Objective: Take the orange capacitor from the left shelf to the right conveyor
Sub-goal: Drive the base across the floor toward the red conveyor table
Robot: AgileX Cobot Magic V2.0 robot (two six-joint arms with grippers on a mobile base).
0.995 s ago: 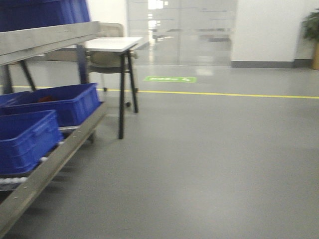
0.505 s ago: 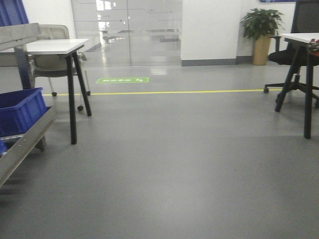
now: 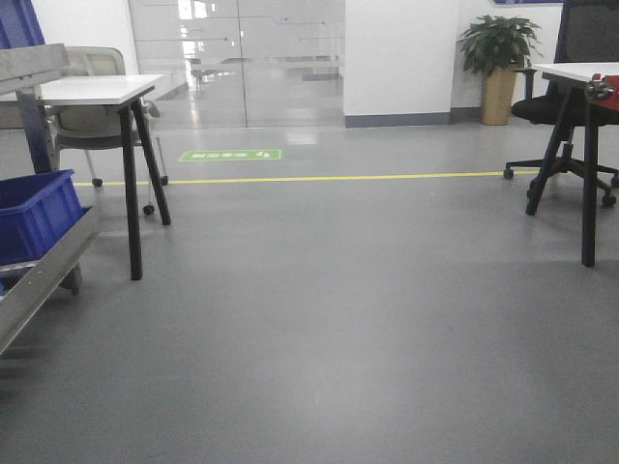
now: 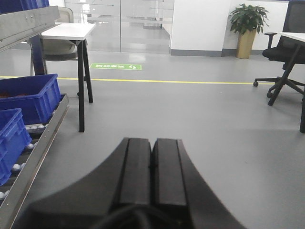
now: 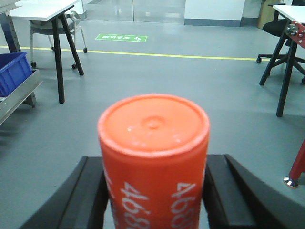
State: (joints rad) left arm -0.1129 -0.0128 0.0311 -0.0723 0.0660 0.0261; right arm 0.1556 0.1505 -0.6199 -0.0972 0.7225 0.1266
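White-topped table (image 3: 92, 90) on black legs, left side; beige chair (image 3: 87, 124) tucked behind it. Green floor sign (image 3: 230, 155) just past yellow line (image 3: 387, 177) across grey floor (image 3: 338, 319). Glass partition (image 3: 242, 58) at back. Potted plant (image 3: 498, 43) against far wall, right. Black office chair (image 3: 590, 39) behind second white table (image 3: 578, 71) at right edge.

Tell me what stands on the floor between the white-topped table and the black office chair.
Nothing. The front view shows bare grey floor from the white-topped table to the black office chair, marked only by a yellow line and green sign.
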